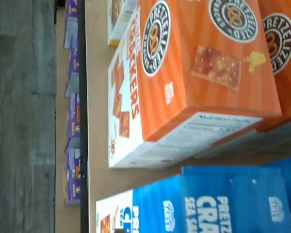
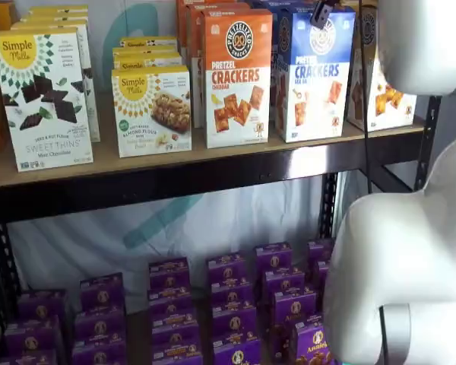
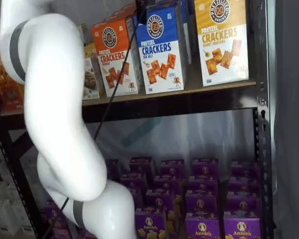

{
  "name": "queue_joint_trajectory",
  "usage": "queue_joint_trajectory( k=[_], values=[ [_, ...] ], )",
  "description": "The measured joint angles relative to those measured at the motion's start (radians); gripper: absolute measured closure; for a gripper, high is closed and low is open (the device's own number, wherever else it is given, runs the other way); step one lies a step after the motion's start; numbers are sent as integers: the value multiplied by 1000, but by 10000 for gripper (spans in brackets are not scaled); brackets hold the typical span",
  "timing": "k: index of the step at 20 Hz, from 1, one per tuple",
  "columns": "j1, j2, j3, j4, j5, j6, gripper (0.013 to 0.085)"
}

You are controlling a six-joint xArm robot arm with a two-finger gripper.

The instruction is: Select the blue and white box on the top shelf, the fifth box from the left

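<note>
The blue and white box (image 2: pixel 313 76) stands upright on the top shelf (image 2: pixel 175 163), its front reading "Pretzel Crackers" under a round black logo, with orange cracker pictures below. In both shelf views it sits between an orange cheddar pretzel cracker box (image 2: pixel 237 80) on one side and a yellow-and-white pretzel cracker box (image 3: pixel 221 40) on the other, all three at the shelf's front edge with more boxes of the same kinds lined up behind them. In the wrist view the blue box's top (image 1: pixel 223 204) shows just beside the orange boxes.

A small dark part of the gripper (image 2: pixel 321 13) hangs from above, just over the blue box's top front corner, with a black cable beside it. The fingers are closed together, and nothing is held between them.

Farther along the top shelf stand a Simple Mills almond flour bars box (image 2: pixel 152 110) and a taller Simple Mills Sweet Thins box (image 2: pixel 44 99). The white robot arm (image 3: pixel 55 124) fills the foreground. On the lower shelf sit rows of small purple Annie's boxes (image 3: pixel 204 199).
</note>
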Motion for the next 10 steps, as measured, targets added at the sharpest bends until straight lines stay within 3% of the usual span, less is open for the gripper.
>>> queue_joint_trajectory(
  k=[10],
  values=[
    [16, 55, -35, -35, 0, -5, 130]
  ],
)
